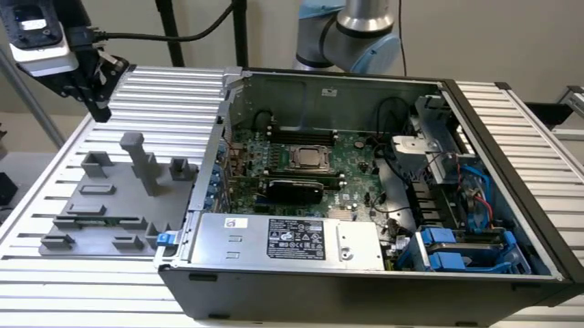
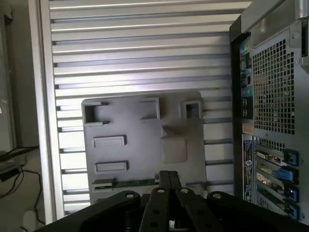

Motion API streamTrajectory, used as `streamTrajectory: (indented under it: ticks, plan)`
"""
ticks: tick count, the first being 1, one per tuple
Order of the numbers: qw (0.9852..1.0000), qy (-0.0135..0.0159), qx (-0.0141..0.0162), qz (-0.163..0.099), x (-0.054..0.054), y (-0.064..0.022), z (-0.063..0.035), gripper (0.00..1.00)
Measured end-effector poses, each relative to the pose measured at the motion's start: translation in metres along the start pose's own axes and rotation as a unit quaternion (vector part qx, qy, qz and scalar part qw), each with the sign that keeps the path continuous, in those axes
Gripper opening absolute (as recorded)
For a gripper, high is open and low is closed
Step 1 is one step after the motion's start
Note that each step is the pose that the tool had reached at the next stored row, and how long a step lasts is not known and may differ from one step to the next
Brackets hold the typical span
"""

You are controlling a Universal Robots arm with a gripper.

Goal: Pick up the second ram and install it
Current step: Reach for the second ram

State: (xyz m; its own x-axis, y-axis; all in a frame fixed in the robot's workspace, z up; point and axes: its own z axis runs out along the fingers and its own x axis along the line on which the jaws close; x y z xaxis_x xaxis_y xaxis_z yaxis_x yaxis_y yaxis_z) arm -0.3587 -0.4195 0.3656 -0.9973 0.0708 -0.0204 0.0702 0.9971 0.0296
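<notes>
**Gripper held high over the grey tray, with the second ram lying in the tray**

At the exterior view's left, the gripper [image 1: 98,113] is seen well above the grey tray [image 1: 78,205]. Its fingers are pointed down and pressed together on nothing. The second ram [image 2: 136,182], a thin green stick, is seated flat in a long slot along the tray's edge nearest the exterior camera, far below the gripper and untouched. In the wrist view it is seen just past the closed fingertips. Whether the gripper is directly over it cannot be told. Just to the exterior view's right of the tray, the open computer case [image 1: 273,295] is stood on the ribbed table [image 1: 174,89]. Behind the case, a bent joint of the arm [image 1: 357,31] is seen.
</notes>
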Motion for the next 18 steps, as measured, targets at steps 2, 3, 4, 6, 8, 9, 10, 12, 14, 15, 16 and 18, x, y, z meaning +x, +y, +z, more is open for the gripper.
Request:
streamTrajectory:
  ticks: [2,3,4,6,8,9,10,12,14,15,16,18]
  plan:
    - [1.0,0.0,0.0,0.0,0.008,-0.0014,0.002,0.0]
    - [1.0,0.0001,0.0,0.0,0.011,-0.0021,0.003,0.0]
    - [1.0,0.0001,0.0,0.0,0.015,-0.0028,0.0041,0.0]
    - [1.0,0.0002,0.0001,0.0,0.021,-0.0042,0.006,0.0]
    - [1.0,0.0004,0.0001,0.0,0.027,-0.0056,0.0081,0.0]
    - [1.0,0.0006,0.0001,0.0,0.029,-0.0063,0.009,0.0]
    - [1.0,0.0008,0.0001,0.0,0.031,-0.0072,0.01,0.0]
    - [1.0,0.0021,0.0002,0.0,0.033,-0.0096,0.0119,0.0]
    - [1.0,0.0039,0.0003,0.0,0.035,-0.0124,0.0137,0.0]
    - [1.0,0.0048,0.0004,0.0,0.035,-0.0139,0.0147,0.0]
    - [1.0,0.0058,0.0004,0.0,0.036,-0.0155,0.0156,0.0]
    - [1.0,0.0078,0.0006,0.0,0.037,-0.0187,0.0175,0.0]
